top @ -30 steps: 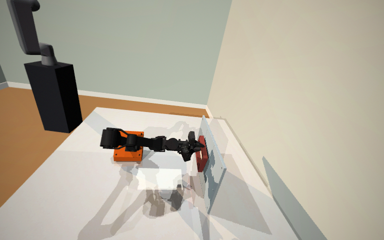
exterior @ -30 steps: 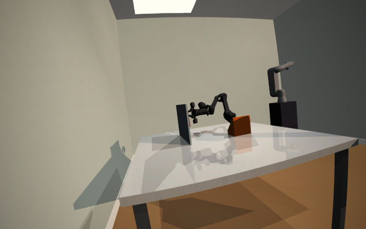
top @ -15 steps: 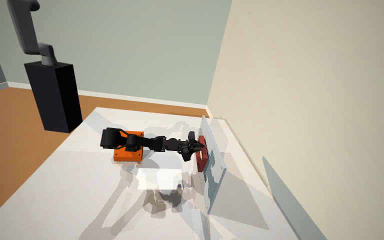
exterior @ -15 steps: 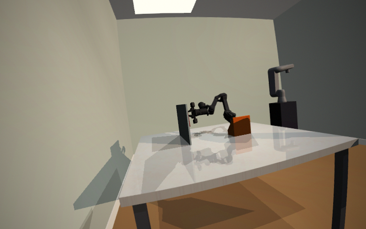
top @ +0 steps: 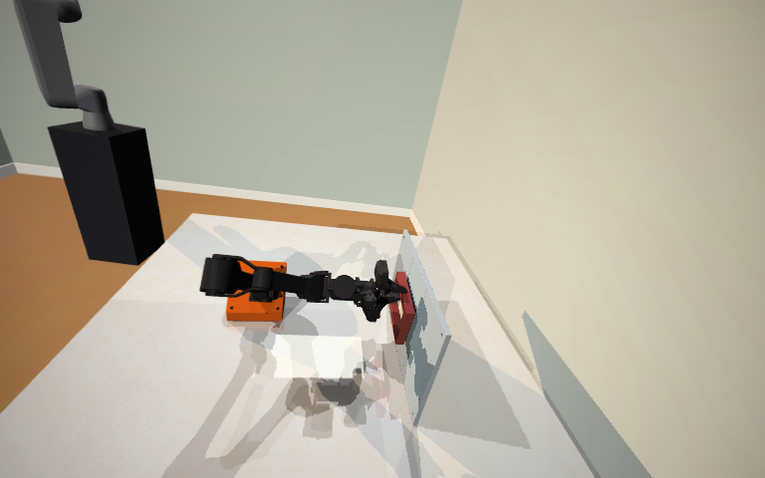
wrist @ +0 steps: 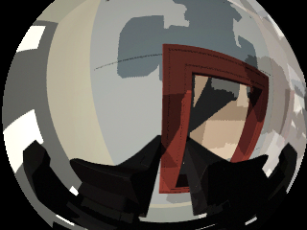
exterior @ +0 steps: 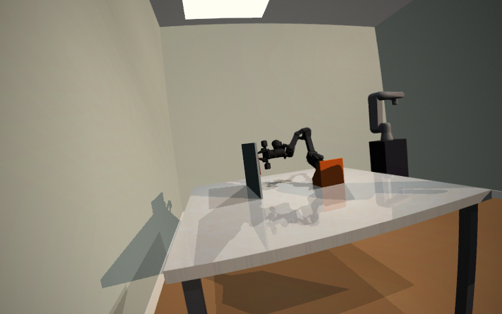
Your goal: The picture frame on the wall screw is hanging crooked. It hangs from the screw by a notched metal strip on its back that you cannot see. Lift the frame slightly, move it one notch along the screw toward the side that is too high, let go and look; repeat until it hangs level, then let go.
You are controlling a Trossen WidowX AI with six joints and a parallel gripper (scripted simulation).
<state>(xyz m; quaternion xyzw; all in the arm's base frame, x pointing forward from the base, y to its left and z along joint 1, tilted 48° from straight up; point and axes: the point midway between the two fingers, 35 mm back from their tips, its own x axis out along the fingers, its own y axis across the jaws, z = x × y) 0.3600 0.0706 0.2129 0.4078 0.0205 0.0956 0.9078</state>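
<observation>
A dark red picture frame (top: pixel 401 315) (wrist: pixel 177 115) hangs against the upright grey wall panel (top: pixel 427 321) (exterior: pixel 251 170) (wrist: pixel 129 122) that stands on the table. In the wrist view the frame looks tilted, its top edge sloping down to the right. My gripper (top: pixel 397 291) (exterior: pixel 260 159) (wrist: pixel 172 140) is shut on the frame's left bar, at the panel's face. In the exterior view only a thin red sliver of the frame (exterior: pixel 259 168) shows beside the panel. The screw and the notched strip are hidden behind the frame.
The arm's orange base (top: pixel 256 301) (exterior: pixel 329 172) sits on the white table (top: pixel 140 394) (exterior: pixel 333 222). A grey arm on a black pedestal (top: pixel 110 191) (exterior: pixel 388 155) stands beyond the table's edge. The room wall (top: pixel 592 168) is close behind the panel.
</observation>
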